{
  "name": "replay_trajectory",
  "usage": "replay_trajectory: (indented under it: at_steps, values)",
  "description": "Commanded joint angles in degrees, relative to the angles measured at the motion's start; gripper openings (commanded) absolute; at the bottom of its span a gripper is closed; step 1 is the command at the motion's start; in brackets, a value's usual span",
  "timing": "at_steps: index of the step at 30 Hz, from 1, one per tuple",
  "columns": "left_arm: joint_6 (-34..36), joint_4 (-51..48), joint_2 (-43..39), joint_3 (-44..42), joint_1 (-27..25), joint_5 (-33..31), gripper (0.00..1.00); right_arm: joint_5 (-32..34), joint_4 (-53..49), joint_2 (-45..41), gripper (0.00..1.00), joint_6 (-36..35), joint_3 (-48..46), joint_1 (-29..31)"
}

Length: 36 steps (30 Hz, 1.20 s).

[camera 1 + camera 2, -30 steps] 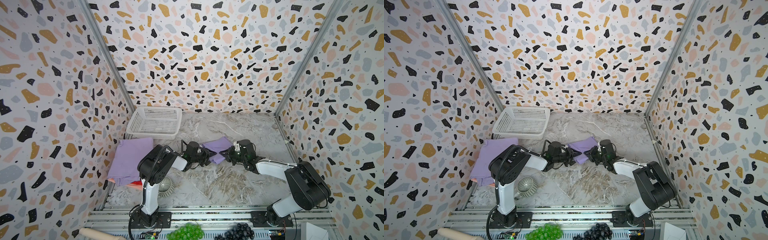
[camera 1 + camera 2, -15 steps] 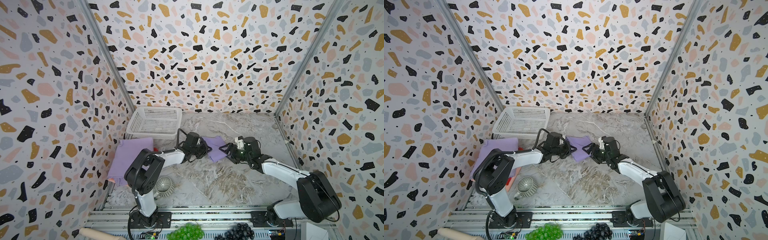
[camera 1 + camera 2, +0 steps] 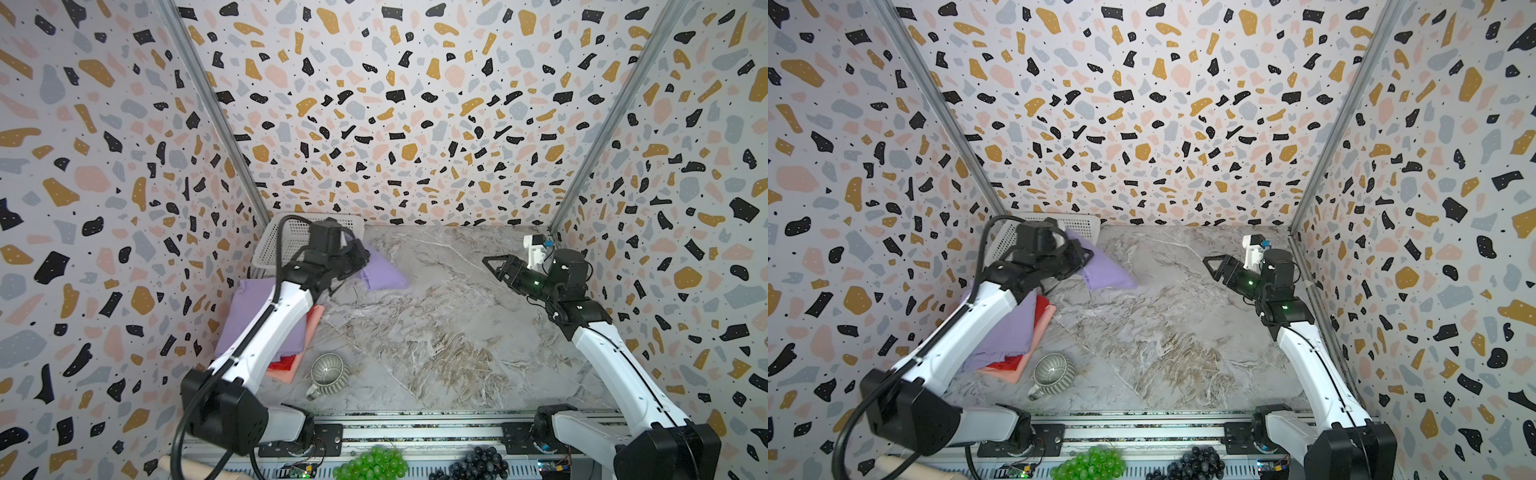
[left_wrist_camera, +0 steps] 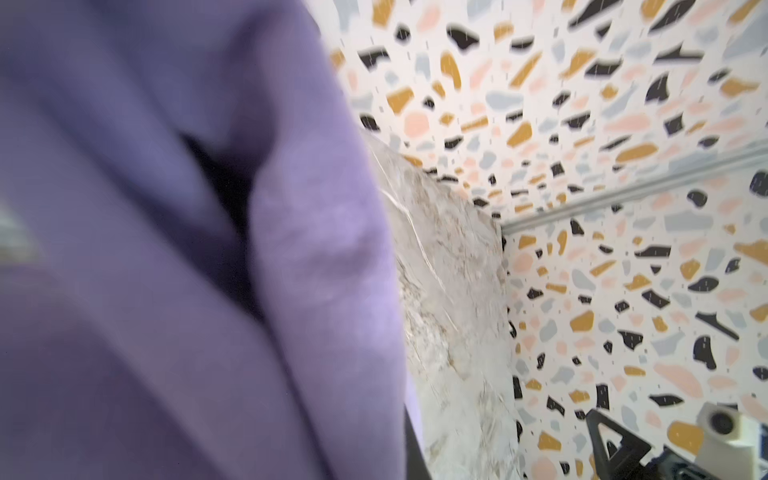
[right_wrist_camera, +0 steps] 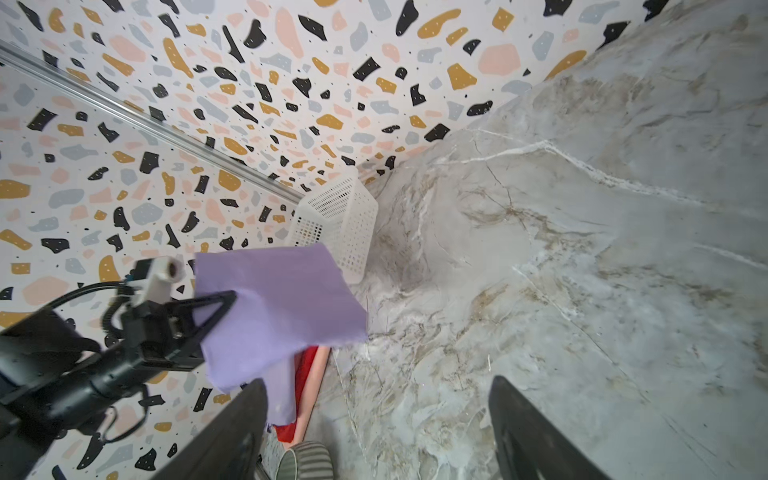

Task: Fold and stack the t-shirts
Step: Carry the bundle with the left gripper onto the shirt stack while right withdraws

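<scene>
A folded lavender t-shirt (image 3: 384,274) (image 3: 1105,272) (image 5: 282,307) hangs just above the marble table in front of the basket. My left gripper (image 3: 360,261) (image 3: 1084,255) (image 5: 218,309) is shut on its edge. In the left wrist view the purple cloth (image 4: 166,249) fills most of the picture and hides the jaws. A stack of folded t-shirts (image 3: 253,316) (image 3: 1013,332) lies by the left wall, lavender on top, red and salmon-pink (image 5: 309,365) beneath. My right gripper (image 3: 489,262) (image 3: 1209,262) (image 5: 376,384) hovers at the far right, open and holding nothing.
A white perforated basket (image 3: 297,239) (image 3: 1086,224) (image 5: 340,216) stands in the back left corner. A grey ribbed mug (image 3: 329,374) (image 3: 1052,374) stands upright near the stack. Green grapes (image 3: 370,464) and dark grapes (image 3: 478,464) sit on the front rail.
My right gripper opened, let go of the lavender t-shirt and drew back to the right. My left gripper shut on the shirt and carried it left toward the basket.
</scene>
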Motion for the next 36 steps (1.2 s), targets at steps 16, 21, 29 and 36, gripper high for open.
replay_trajectory:
  at_steps: [16, 21, 29, 36]
  values:
    - [19.7, -13.7, 8.5, 20.9, 33.3, 4.3, 0.00, 3.3, 2.3, 12.4, 0.83, -1.2, 10.1, -1.0]
    - [22.2, -13.7, 14.0, 23.6, 36.8, 8.0, 0.00, 3.2, 2.5, 17.7, 0.82, -1.4, 13.2, -1.0]
    - [30.9, -19.5, 23.4, 34.0, 37.9, 7.9, 0.00, 2.8, 2.0, 23.4, 0.81, -1.6, 17.1, -1.0]
    - [32.9, -21.4, 28.2, 39.8, 38.7, 9.9, 0.00, 1.9, 1.8, 26.2, 0.81, -1.5, 18.3, -0.8]
